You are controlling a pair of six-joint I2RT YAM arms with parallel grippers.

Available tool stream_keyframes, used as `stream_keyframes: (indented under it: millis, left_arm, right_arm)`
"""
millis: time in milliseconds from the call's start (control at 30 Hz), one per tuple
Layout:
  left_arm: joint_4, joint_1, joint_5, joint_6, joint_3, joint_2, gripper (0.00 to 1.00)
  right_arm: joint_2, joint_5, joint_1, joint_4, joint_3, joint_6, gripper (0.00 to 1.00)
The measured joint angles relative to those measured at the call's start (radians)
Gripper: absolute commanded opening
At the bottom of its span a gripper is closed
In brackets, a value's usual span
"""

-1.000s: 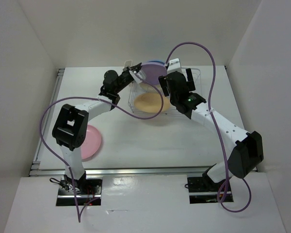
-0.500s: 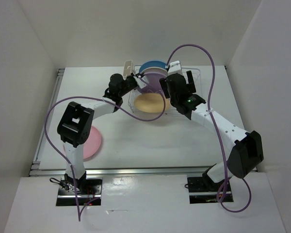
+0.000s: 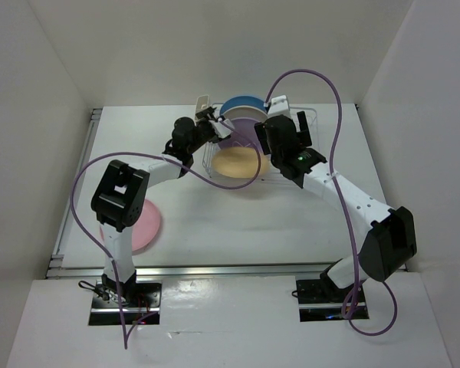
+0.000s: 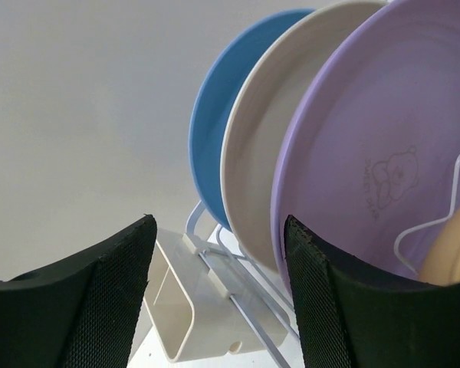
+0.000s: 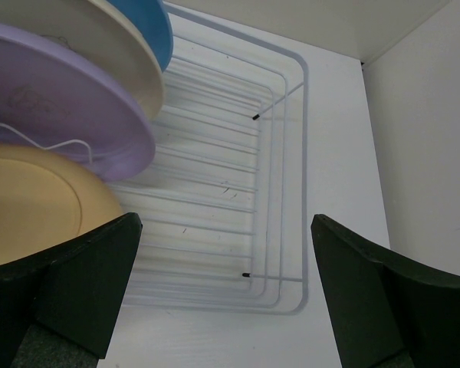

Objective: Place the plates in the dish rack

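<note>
In the dish rack [image 3: 316, 123] the blue plate [image 3: 241, 103], the cream plate [image 4: 276, 130] and the purple plate [image 3: 247, 132] stand on edge in a row. The yellow-orange plate [image 3: 234, 162] leans in front of them. A pink plate [image 3: 142, 224] lies flat on the table at the left. My left gripper [image 3: 219, 126] is at the rack's left end, open, with its right finger [image 4: 345, 307] close beside the purple plate's [image 4: 383, 138] rim and nothing between the fingers. Over the bare right half of the rack [image 5: 291, 153], my right gripper [image 5: 226, 291] hangs open and holds nothing.
A cream cutlery cup [image 4: 192, 314] hangs on the rack's left end, right below my left gripper [image 4: 218, 291]. White walls close in the table on the left, back and right. My two arms meet over the rack.
My left gripper has lowered the purple plate into the rack behind the yellow-orange one and opened, letting it go. The right arm has barely moved.
</note>
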Motion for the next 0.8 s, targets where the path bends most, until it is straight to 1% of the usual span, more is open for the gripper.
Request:
stream_keyframes:
  millis: [133, 233, 367, 433, 533, 633, 667, 733, 767, 800]
  left_arm:
    - [-0.033, -0.003, -0.039, 0.0, -0.015, -0.021, 0.74]
    - [-0.077, -0.013, -0.064, 0.008, -0.073, -0.108, 0.75]
    - [-0.179, -0.07, -0.093, 0.04, -0.139, -0.31, 0.78]
    - [-0.227, -0.117, -0.1, 0.056, -0.156, -0.434, 0.78]
    - [-0.271, -0.176, -0.103, 0.054, -0.185, -0.602, 0.75]
    - [-0.299, -0.178, -0.137, 0.024, -0.255, -0.712, 0.74]
    - [-0.316, -0.172, -0.153, -0.005, -0.28, -0.726, 0.7]
    - [-0.379, -0.156, -0.177, -0.088, -0.304, -0.718, 0.67]
    - [-0.43, -0.151, -0.188, -0.146, -0.301, -0.696, 0.63]
    - [-0.485, -0.148, -0.201, -0.215, -0.288, -0.668, 0.57]
  right_arm:
    - [0.0, -0.001, 0.0, 0.0, 0.0, 0.0, 1.0]
    - [0.002, -0.003, 0.0, 0.001, 0.0, 0.0, 1.0]
    - [0.002, -0.01, -0.006, 0.002, -0.013, 0.004, 1.0]
    - [0.004, -0.015, -0.01, 0.0, -0.015, 0.006, 1.0]
    - [0.008, -0.022, -0.011, 0.0, -0.015, 0.008, 1.0]
    - [0.009, -0.008, -0.012, 0.0, -0.012, -0.002, 1.0]
    - [0.009, 0.006, -0.014, 0.007, -0.009, -0.026, 1.0]
    - [0.009, 0.049, -0.017, 0.032, 0.002, -0.08, 1.0]
    - [0.008, 0.07, -0.019, 0.062, 0.006, -0.122, 1.0]
    - [0.008, 0.083, -0.021, 0.087, 0.014, -0.154, 1.0]
